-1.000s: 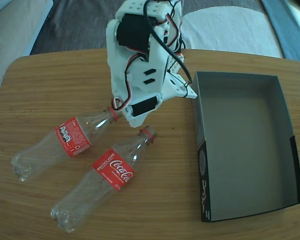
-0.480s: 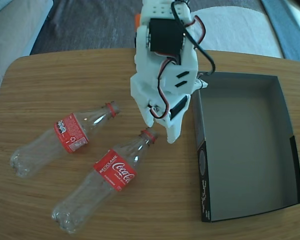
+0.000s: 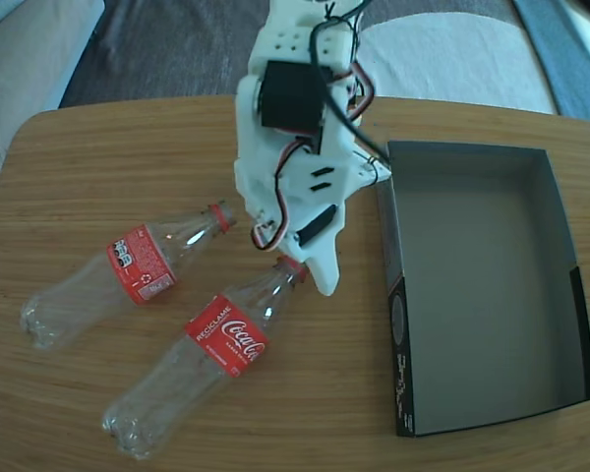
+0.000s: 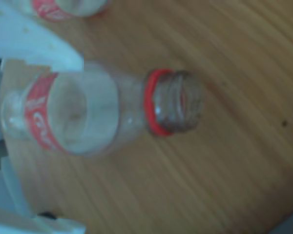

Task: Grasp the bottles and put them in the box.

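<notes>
Landmark: the box [image 3: 482,285], a shallow cardboard tray with grey inside and black outer walls, on the right part of the wooden table [image 3: 88,157] in the fixed view; nothing lies in it.
Near bottle [image 3: 211,349]: clear, red label, red neck ring, no cap. Lies on its side left of the box, open mouth pointing up-right toward the box's near wall, base toward the table's front edge.
Far bottle [image 3: 128,275]: same kind, farther left of the box, lying roughly parallel to the near one and apart from it.
Arm: white printed body with black servos and red and black wires, leaning over the table just left of the box's far corner.
Gripper [image 3: 297,264]: fingers apart, hanging over the near bottle's neck, nothing held.
Wrist view: near bottle [image 4: 102,109] seen from the mouth end, threads and red ring plain; white fingers [image 4: 44,46] frame its body at the left edge. Contact cannot be told.
</notes>
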